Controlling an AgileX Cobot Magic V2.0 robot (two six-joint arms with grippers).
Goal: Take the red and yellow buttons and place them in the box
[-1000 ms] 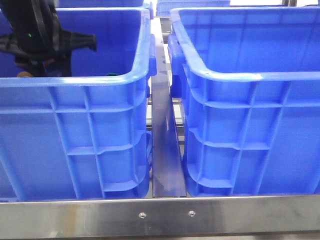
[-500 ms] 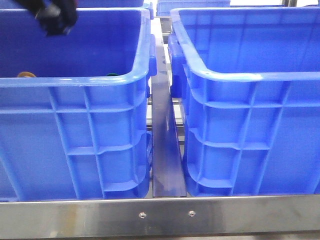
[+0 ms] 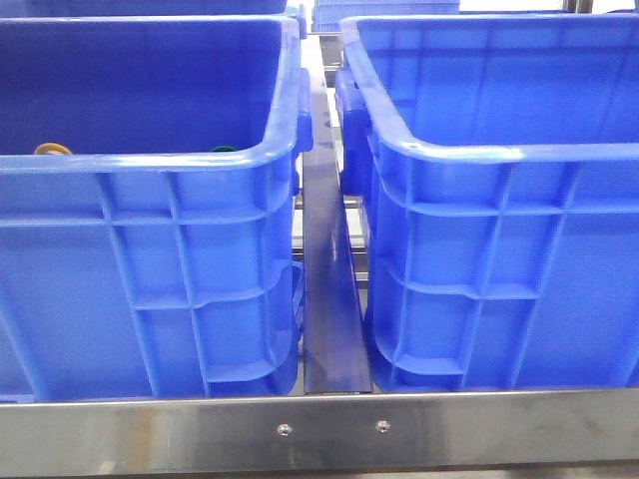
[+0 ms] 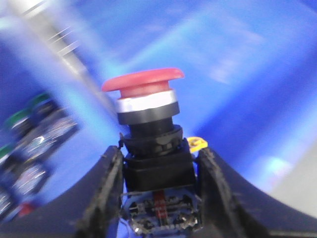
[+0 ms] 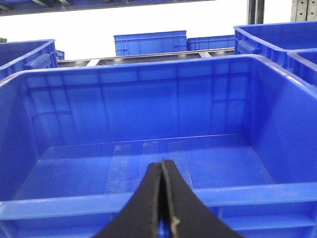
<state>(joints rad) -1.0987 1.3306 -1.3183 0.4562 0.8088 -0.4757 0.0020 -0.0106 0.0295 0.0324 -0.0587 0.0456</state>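
Jaws of left gripper (image 4: 158, 198) are clamped on bright red mushroom-head push button (image 4: 146, 96); right gripper (image 5: 162, 208) pressed together above bright blue ribbed plastic crate (image 5: 148, 198); slippage during fast transfer is risked.

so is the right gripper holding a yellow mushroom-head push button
No, the right gripper has its black fingers pressed together with nothing between them.

The red button (image 4: 143, 83), mushroom-headed with a silver collar and black body, is held upright between two black fingers (image 4: 104, 188). The yellow button (image 3: 52, 149) is glimpsed inside the left blue crate (image 3: 150, 160); the right box (image 3: 499, 150) is seen beside it
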